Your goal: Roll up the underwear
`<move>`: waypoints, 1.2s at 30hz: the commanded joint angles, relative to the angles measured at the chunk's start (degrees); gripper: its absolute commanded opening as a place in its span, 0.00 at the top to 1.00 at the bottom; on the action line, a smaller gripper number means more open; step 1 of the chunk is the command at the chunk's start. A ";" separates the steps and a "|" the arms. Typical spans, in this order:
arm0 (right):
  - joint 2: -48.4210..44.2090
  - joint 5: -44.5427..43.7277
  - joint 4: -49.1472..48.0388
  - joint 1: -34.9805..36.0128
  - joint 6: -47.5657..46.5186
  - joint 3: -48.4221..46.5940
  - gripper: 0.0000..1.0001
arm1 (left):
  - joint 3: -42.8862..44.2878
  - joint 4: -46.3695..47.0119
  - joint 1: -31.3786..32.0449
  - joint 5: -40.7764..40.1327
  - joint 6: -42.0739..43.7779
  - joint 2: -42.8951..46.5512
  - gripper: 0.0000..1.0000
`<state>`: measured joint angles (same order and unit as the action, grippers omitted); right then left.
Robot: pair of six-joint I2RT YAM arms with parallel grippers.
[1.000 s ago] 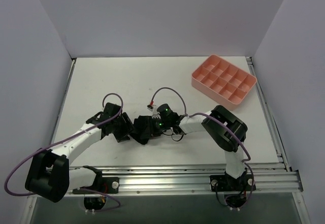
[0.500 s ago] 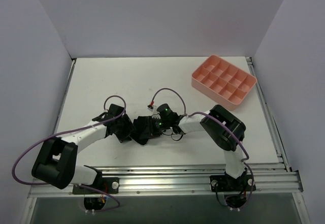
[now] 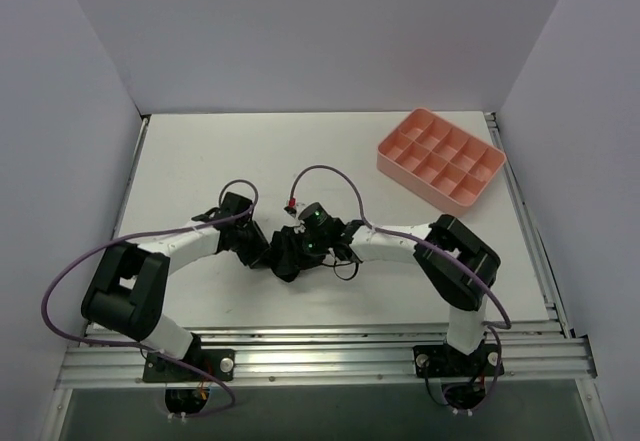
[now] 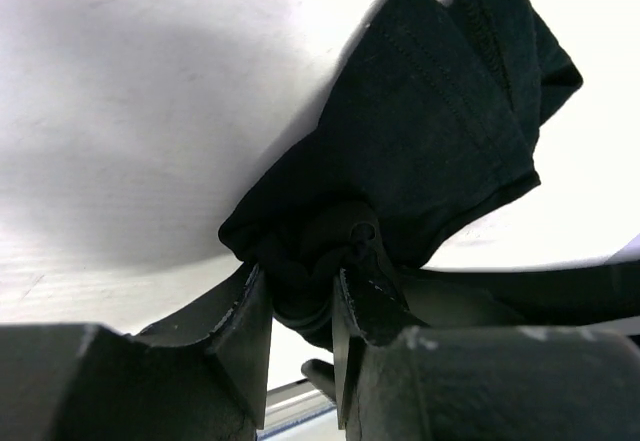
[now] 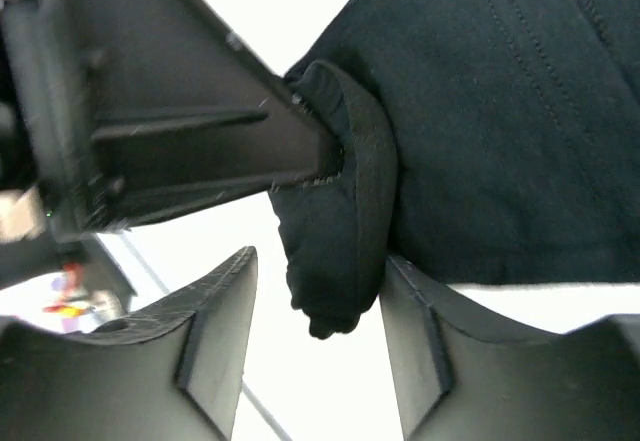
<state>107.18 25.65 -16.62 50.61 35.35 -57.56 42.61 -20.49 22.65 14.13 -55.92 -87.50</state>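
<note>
1. Toward the near-middle of the white tabletop (image 3: 200, 161), I see the bunched black soft-fabric underwear (image 3: 287, 257), lying where both arms' tips meet.
2. My left claw (image 4: 300, 276) is clenched on a wad of the underwear; cloth fills the narrow gap and presses against both fingers.
3. My right claw (image 5: 320, 261) stands released, partly spread. A rolled fold of cloth leans on one finger (image 5: 415, 331), with a bare gap beside the other.
4. One left-claw finger pokes into that same fold.
5. A pink plastic compartment tray (image 3: 420, 183) sits by the far right corner, well apart.
</note>
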 commanded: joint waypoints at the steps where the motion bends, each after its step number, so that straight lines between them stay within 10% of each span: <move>1: -4.86 -13.59 15.47 2.29 -10.03 -4.21 0.52 | 0.28 -9.47 -0.51 -2.36 4.94 -4.78 0.77; 32: 2.95 -44.28 14.69 18.74 -33.16 -10.91 0.49 | 9.51 -20.73 -0.86 1.34 9.51 -10.40 0.78; 36: 3.39 -43.76 13.02 18.74 -32.72 -9.94 0.76 | 11.26 -21.08 -1.03 2.65 9.95 -10.67 0.73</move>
<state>109.56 -15.75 -2.22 69.30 2.87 -68.51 53.65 -35.03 21.56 19.77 -48.62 -96.31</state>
